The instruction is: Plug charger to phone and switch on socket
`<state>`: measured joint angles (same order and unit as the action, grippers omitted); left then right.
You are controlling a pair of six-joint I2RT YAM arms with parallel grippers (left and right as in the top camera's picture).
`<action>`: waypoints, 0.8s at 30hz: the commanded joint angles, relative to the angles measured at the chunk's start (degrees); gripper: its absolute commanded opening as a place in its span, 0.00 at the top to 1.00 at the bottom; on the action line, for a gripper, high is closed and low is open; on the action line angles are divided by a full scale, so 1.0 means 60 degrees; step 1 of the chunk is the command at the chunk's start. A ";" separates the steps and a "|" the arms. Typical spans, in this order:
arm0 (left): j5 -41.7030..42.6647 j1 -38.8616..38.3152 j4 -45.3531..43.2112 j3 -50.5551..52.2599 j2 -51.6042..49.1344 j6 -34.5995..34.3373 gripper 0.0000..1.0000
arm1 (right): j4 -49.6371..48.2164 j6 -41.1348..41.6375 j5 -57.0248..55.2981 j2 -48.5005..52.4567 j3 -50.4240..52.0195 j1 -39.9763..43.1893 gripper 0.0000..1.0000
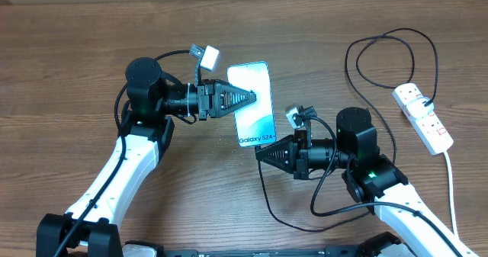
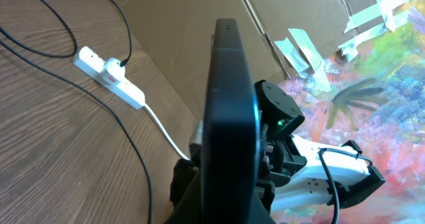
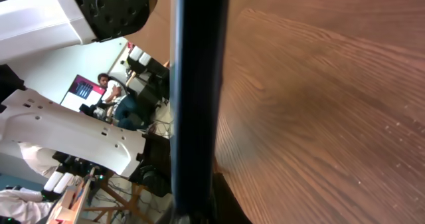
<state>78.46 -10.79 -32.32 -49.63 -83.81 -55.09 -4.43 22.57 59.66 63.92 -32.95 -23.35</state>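
Observation:
The phone (image 1: 255, 118), light blue screen up, is held above the table. My left gripper (image 1: 250, 98) is shut on its left side. In the left wrist view the phone (image 2: 229, 117) shows edge-on between the fingers (image 2: 226, 214). My right gripper (image 1: 259, 153) is at the phone's bottom edge, shut on the end of the charger, whose black cable (image 1: 264, 192) runs from its tip. The connector itself is hidden. In the right wrist view the phone (image 3: 196, 84) stands edge-on above the jaws (image 3: 199, 214). The socket (image 1: 424, 118) lies at the far right with a plug in it.
The black cable loops over the table at the back right (image 1: 385, 40) and below the right arm. The socket (image 2: 109, 74) and its thick white cord (image 2: 163, 131) also show in the left wrist view. Cardboard stands along the table's far edge.

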 commanded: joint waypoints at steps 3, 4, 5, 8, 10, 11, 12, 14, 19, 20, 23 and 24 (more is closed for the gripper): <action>0.0291 -0.0047 0.0375 -0.0109 -0.0015 0.0353 0.96 | -0.0251 0.0040 0.0004 -0.0015 -0.0273 -0.0025 0.96; 0.0310 -0.0047 0.0521 -0.0109 -0.0015 0.0477 0.96 | -0.0229 0.0036 0.0044 -0.0015 -0.0273 -0.0025 0.96; 0.0328 -0.0047 0.0678 -0.0109 -0.0015 0.0597 0.96 | -0.0219 0.0040 0.0087 -0.0015 -0.0273 -0.0025 0.96; 0.0259 -0.0036 0.0852 -0.0109 -0.0015 0.0765 0.96 | -0.0168 0.0033 0.0277 -0.0015 -0.0273 -0.0025 0.96; 0.0066 -0.0007 0.0849 -0.0109 -0.0015 0.0754 0.96 | -0.0033 0.0033 0.0353 -0.0015 -0.0273 -0.0025 0.96; -0.0044 -0.0011 0.0849 -0.0109 -0.0015 0.0754 0.96 | 0.0102 0.0033 0.0357 -0.0015 -0.0273 -0.0025 0.96; -0.0113 -0.0011 0.0852 -0.0109 -0.0015 0.0754 0.96 | 0.0219 0.0029 0.0357 -0.0015 -0.0273 -0.0025 0.96; -0.0157 -0.0011 0.0849 -0.0109 -0.0015 0.0754 0.96 | 0.0488 0.0025 0.0357 -0.0015 -0.0273 -0.0025 0.96; -0.0193 -0.0011 0.0852 -0.0109 -0.0015 0.0758 0.96 | 0.0565 0.0029 0.0579 -0.0015 -0.0273 -0.0025 0.96; -0.0251 -0.0011 0.0852 -0.0109 -0.0015 0.0758 0.96 | 0.0576 0.0029 0.0579 -0.0015 -0.0273 -0.0025 0.96; -0.0448 -0.0011 0.0856 -0.0109 -0.0015 0.0750 0.96 | 0.0572 0.0029 0.0579 -0.0015 -0.0273 -0.0025 0.96; -0.0495 -0.0011 0.0863 -0.0109 -0.0015 0.0736 0.96 | 0.0576 0.0029 0.0579 -0.0015 -0.0273 -0.0025 0.96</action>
<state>77.03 -10.79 -26.92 -49.63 -83.81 -52.05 -0.64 22.68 61.98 63.99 -32.99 -23.35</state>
